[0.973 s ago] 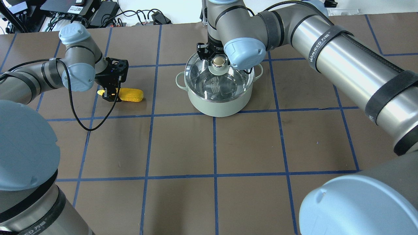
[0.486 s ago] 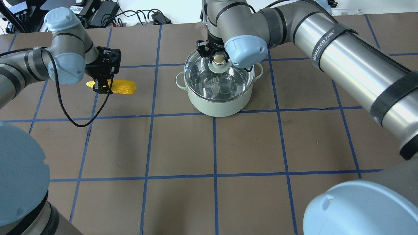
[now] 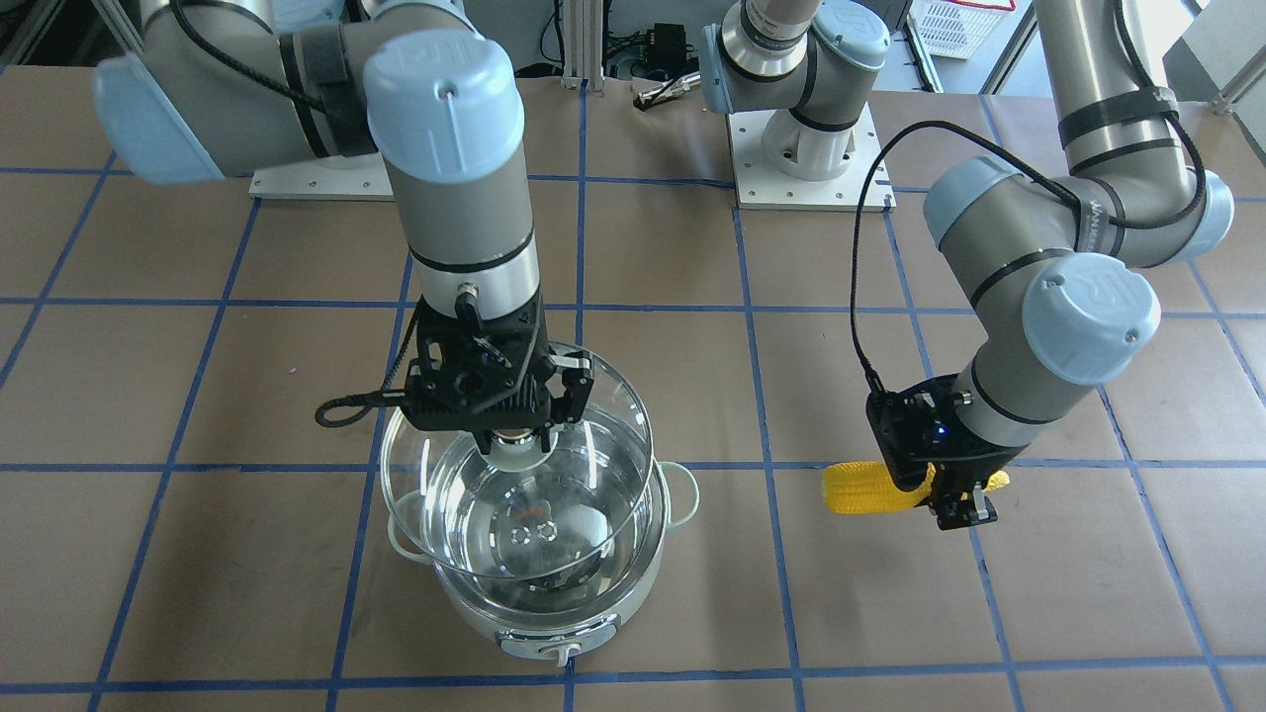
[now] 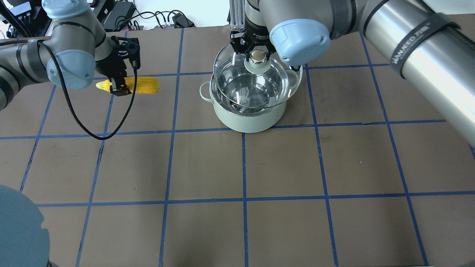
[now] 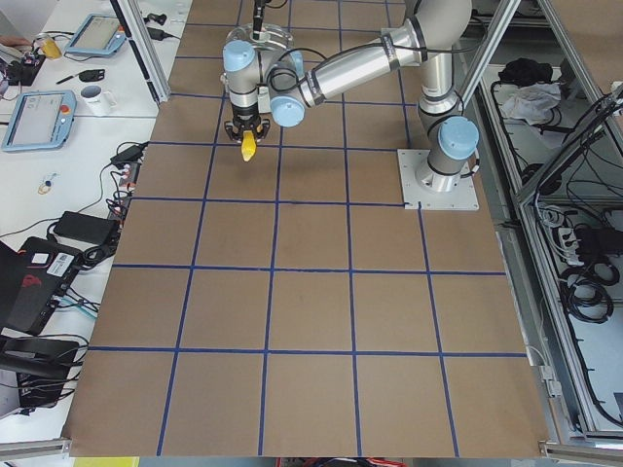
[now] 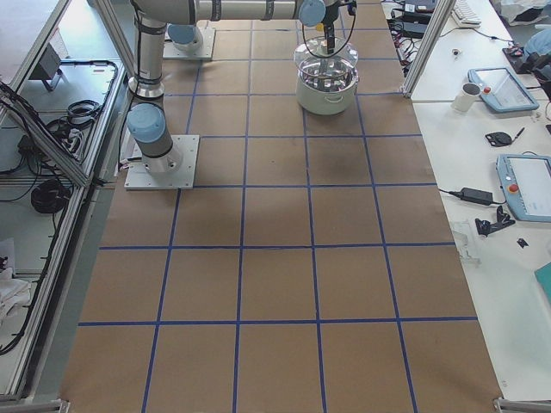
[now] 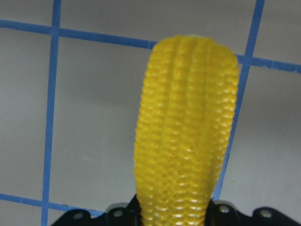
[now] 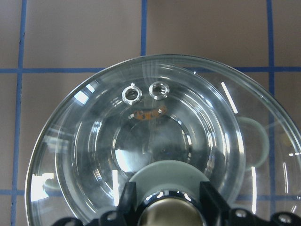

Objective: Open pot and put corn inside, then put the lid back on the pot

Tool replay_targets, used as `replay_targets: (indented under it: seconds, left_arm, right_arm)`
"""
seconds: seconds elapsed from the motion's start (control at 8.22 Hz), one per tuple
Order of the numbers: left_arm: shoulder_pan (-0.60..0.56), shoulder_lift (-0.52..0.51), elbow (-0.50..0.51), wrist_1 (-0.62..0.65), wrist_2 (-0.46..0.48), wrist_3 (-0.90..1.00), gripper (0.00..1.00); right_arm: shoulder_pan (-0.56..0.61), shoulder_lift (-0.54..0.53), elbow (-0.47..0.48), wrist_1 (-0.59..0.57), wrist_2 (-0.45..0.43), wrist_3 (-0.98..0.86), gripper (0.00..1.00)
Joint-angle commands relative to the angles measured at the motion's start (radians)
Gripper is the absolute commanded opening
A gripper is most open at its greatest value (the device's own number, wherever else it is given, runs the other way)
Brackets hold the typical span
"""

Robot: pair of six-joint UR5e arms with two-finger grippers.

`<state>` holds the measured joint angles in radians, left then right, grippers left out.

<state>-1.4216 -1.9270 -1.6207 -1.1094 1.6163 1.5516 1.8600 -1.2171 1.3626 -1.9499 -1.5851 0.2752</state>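
Note:
The mint-green pot (image 4: 248,119) stands on the table mat, its knob toward the operators' side (image 3: 556,648). My right gripper (image 4: 258,55) is shut on the beige knob of the glass lid (image 4: 237,70) and holds the lid tilted just above the pot's rim, shifted toward the far side. The lid (image 8: 94,136) fills the right wrist view. My left gripper (image 4: 118,84) is shut on the yellow corn (image 4: 144,85) near its pointed end and holds it level above the mat, to the pot's left. The corn (image 7: 188,132) also fills the left wrist view.
Cables and electronics (image 4: 111,15) lie along the far table edge. The arm bases (image 3: 806,148) stand on the robot's side. A bench with tablets (image 6: 525,185) runs along the far side of the table. The mat has a blue tape grid.
My right gripper has lifted the lid off the pot and tilted it toward the far side. My left gripper has raised the corn off the mat and moved it slightly farther away.

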Motion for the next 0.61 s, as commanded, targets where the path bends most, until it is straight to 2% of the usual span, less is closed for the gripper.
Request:
replay_targets:
  seconds: [0.0,0.24,0.49]
  left_arm:
    - [-0.136,0.055,0.001,-0.012,-0.001,-0.265,0.00]
    - [-0.242,0.059,0.002,0.000,-0.009,-0.527,0.00]
    - [-0.351,0.068,0.045,0.019,-0.001,-0.718,0.00]
  right_arm:
    - [-0.108,-0.169,0.024,0.223,0.013,-0.069,0.35]
    - [-0.186,-0.292,0.074,0.374,0.013,-0.192,0.34]
    - [-0.191,-0.321,0.127,0.367,0.013,-0.195,0.34]
